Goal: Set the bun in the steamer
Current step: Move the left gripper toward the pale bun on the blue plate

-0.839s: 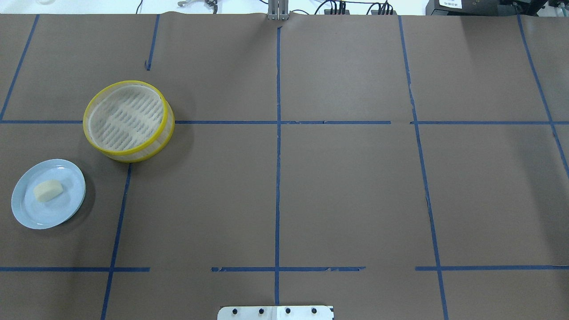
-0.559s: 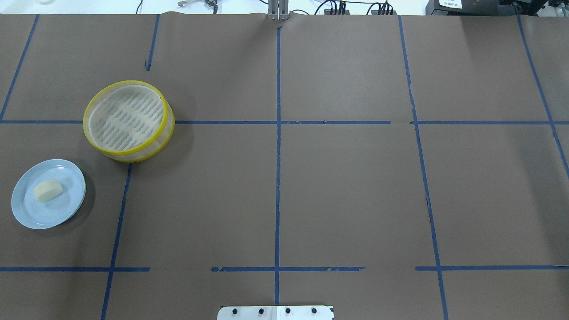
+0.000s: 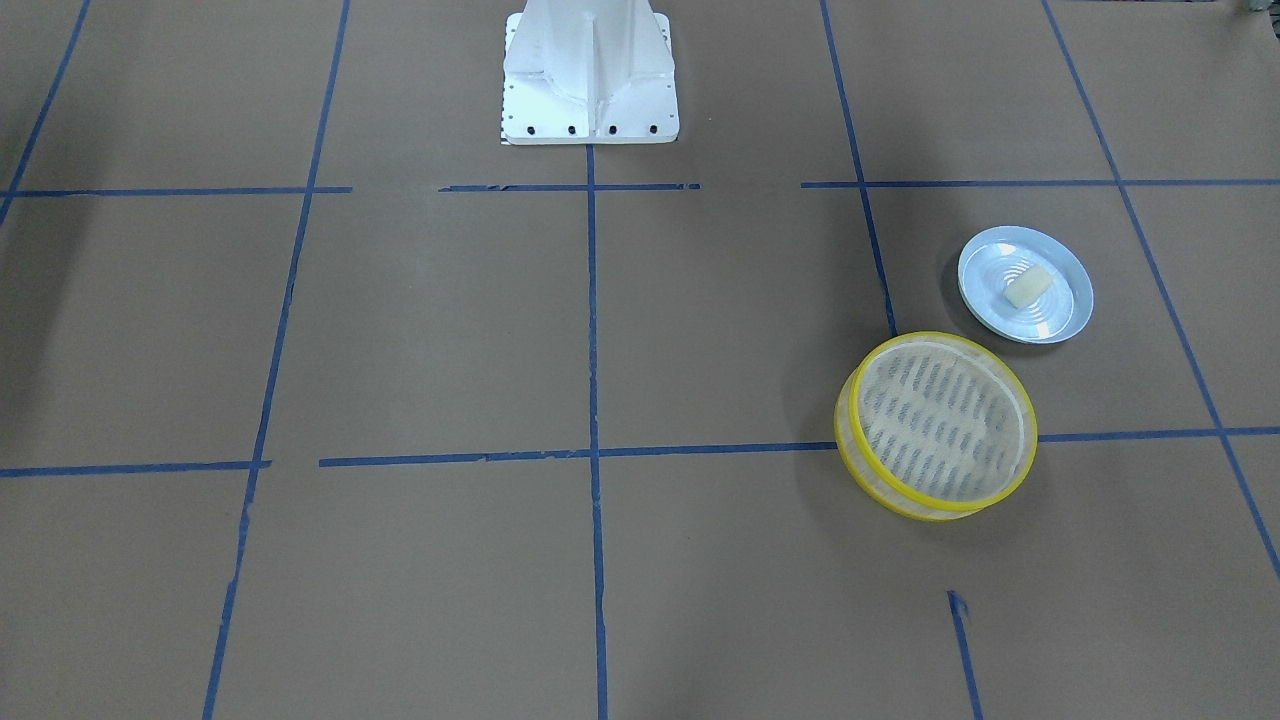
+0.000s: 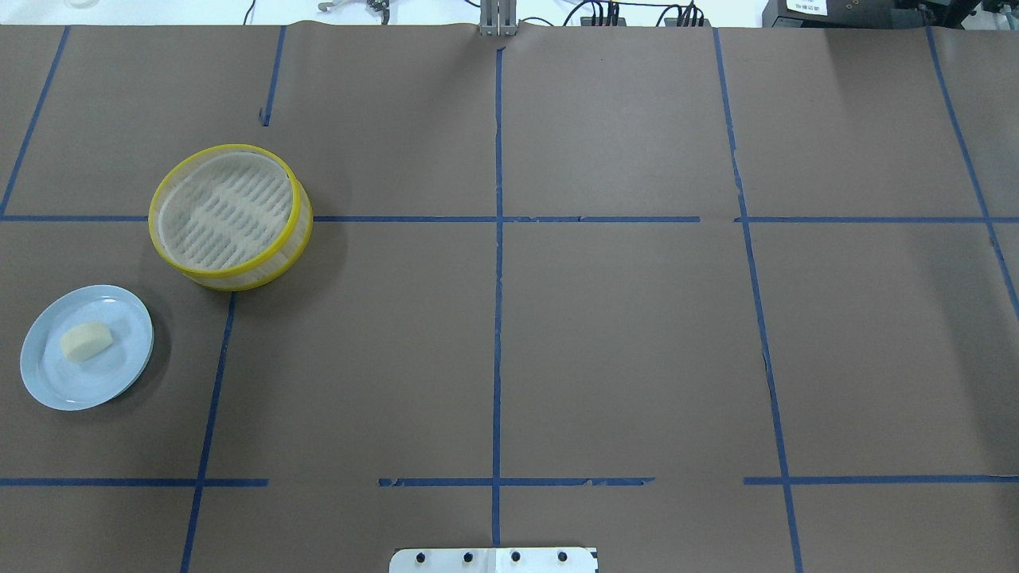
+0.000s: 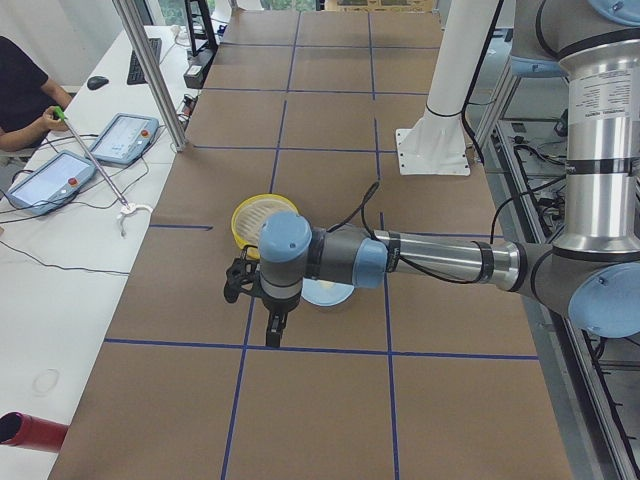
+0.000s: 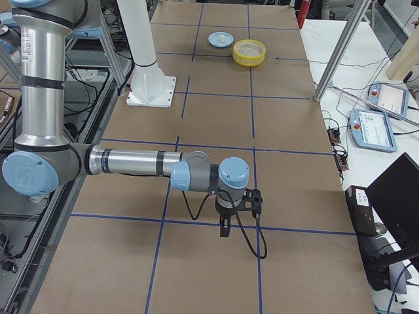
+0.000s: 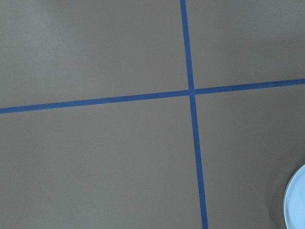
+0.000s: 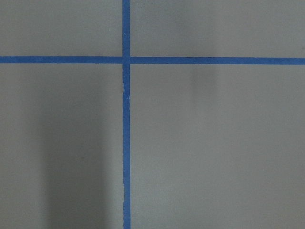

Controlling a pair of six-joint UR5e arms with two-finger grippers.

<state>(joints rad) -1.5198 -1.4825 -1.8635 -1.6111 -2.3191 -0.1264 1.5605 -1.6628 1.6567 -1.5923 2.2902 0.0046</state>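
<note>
**Bun on the plate, steamer apart from it, both claws over bare paper**

In the overhead view, the pale blue plate (image 4: 80, 391) sat at the far left of the brown-papered worktop (image 4: 621, 334). The bun (image 4: 85, 342) lay on it, a little left of the plate's middle. It was a cream-white block lying flat, not in the steamer.

The steamer (image 4: 227, 211) stood to the right of the plate and farther from the robot. It was near the plate without touching it. It was upright, with yellow rims, and its slotted whitish base was fully in view. It straddled a crossing of the blue tape lines (image 4: 497, 318).

In the left side view, the near arm reached out across the worktop. The left claw (image 5: 270, 325) hung pointing down above the paper, just to the side of the plate. Only this view showed the claw, so I could not tell whether its fingers were apart or together. The left wrist camera looked down on a tape crossing, with a sliver of the plate's edge (image 7: 298, 200) in its lower right corner.

Toward the middle, the white pedestal (image 3: 590, 70) stood bolted at the robot's edge of the worktop.

Farther right, in the right side view, the right claw (image 6: 224, 226) pointed down over a tape line, well apart from the steamer and bun at the far end. I could not tell there whether its fingers were apart or together. Its wrist camera showed only paper and a tape crossing (image 8: 126, 60).
</note>
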